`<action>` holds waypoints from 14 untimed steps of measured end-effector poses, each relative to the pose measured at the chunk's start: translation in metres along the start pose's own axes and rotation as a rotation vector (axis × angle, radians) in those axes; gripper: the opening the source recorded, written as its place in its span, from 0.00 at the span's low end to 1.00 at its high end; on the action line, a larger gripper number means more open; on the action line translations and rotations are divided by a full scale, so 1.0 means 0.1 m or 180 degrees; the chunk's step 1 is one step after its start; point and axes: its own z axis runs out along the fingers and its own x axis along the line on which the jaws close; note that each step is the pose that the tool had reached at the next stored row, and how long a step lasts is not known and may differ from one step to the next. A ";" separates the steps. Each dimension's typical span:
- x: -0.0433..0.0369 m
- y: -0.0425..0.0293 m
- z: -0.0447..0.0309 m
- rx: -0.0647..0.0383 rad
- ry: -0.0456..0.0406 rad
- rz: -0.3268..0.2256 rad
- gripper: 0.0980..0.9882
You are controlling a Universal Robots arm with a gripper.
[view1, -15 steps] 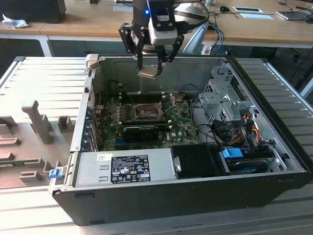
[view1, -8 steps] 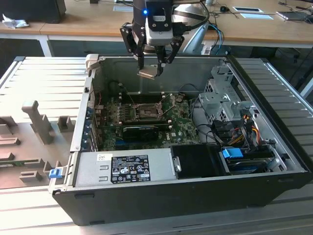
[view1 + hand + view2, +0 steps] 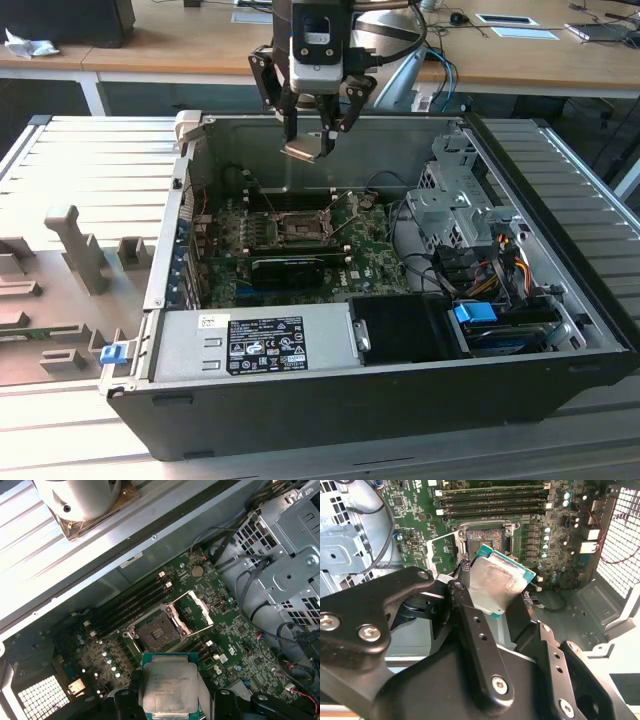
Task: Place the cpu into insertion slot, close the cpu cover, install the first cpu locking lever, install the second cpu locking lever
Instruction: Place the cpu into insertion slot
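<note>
My gripper (image 3: 309, 143) hangs above the open computer case, shut on the cpu (image 3: 307, 150). The cpu (image 3: 169, 686) is a flat square chip with a silver-grey top and a green edge, held between the black fingers (image 3: 475, 630) in both wrist views. Below it, on the green board (image 3: 225, 262), the insertion slot (image 3: 158, 631) lies open as a dark square socket (image 3: 296, 227). The cpu cover (image 3: 194, 612) is swung up and away beside the socket. The cpu (image 3: 496, 582) sits well above the slot (image 3: 482, 542), not touching it.
Long black memory slots (image 3: 132, 605) run beside the socket. A black card (image 3: 300, 266) lies across the board in front of it. A metal drive cage (image 3: 455, 205) and cable bundles (image 3: 500, 265) fill the exterior view's right side of the case, the power supply (image 3: 260, 345) its front.
</note>
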 end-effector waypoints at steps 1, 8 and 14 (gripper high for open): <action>0.000 0.000 0.004 0.0000 0.0000 0.0000 0.48; 0.003 -0.007 0.044 0.0000 0.0000 0.0001 0.48; 0.017 -0.018 0.060 -0.0001 -0.0002 0.0022 0.48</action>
